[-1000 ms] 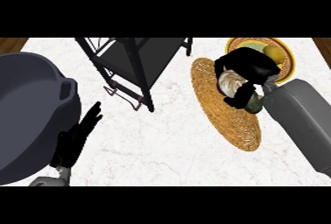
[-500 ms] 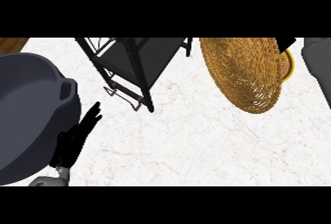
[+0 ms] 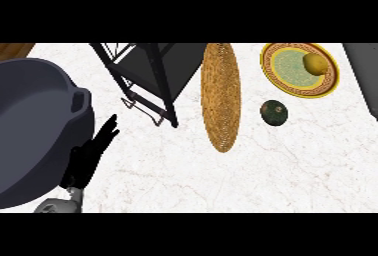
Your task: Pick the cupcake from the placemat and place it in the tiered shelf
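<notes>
Left hand (image 3: 90,157): near left, fingers straight, holding nothing, beside dark grey round pot (image 3: 29,125).
Woven straw placemat (image 3: 221,95): far centre, right of black wire tiered shelf (image 3: 151,70).
Cupcake: not discernible.

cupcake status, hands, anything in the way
Left hand open, resting by pot. Right hand out of view. Cupcake not in sight; mat lies beside shelf.

Left robot hand (image 3: 90,157) rests open, fingers up — right forearm (image 3: 365,75) seemingly at right edge.
</notes>
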### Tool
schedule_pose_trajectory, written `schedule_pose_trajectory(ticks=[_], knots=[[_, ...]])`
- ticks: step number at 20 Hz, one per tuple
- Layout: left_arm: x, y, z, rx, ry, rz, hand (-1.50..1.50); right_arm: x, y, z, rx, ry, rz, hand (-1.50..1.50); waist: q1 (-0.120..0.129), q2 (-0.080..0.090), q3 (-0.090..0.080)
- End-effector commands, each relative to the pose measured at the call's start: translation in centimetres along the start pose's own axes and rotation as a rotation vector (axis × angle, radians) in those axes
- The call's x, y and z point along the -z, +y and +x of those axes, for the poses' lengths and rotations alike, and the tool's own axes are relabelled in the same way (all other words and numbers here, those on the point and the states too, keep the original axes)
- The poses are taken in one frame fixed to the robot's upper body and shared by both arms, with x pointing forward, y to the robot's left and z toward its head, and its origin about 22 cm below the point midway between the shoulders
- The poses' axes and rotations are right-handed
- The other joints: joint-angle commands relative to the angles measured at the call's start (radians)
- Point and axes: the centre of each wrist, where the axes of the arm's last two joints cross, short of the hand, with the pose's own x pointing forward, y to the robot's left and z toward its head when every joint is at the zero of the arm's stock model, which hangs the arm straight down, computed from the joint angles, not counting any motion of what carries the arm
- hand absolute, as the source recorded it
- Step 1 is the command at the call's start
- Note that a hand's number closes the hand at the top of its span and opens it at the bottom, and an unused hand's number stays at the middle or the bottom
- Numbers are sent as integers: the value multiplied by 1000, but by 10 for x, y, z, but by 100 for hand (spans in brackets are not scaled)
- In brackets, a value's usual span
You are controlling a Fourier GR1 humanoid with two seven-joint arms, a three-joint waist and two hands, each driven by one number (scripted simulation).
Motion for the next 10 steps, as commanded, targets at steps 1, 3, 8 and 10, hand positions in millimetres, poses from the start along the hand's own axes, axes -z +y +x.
schedule_pose_trajectory(ticks=[1, 3, 8, 10], knots=[[-4, 9, -1, 13, 12, -24, 0, 24, 3, 16, -25, 33, -47, 150, 18, 9, -5], [-3, -27, -14, 2, 27, -26, 0, 35, 1, 32, -5, 44, -27, 150, 15, 10, -5], [13, -8, 1, 15, 13, -18, 0, 58, 38, 57, -49, 4, -23, 150, 22, 17, -6], [9, -4, 4, 19, -3, -40, 0, 56, 47, 44, -66, 6, -9, 150, 40, 24, -6]])
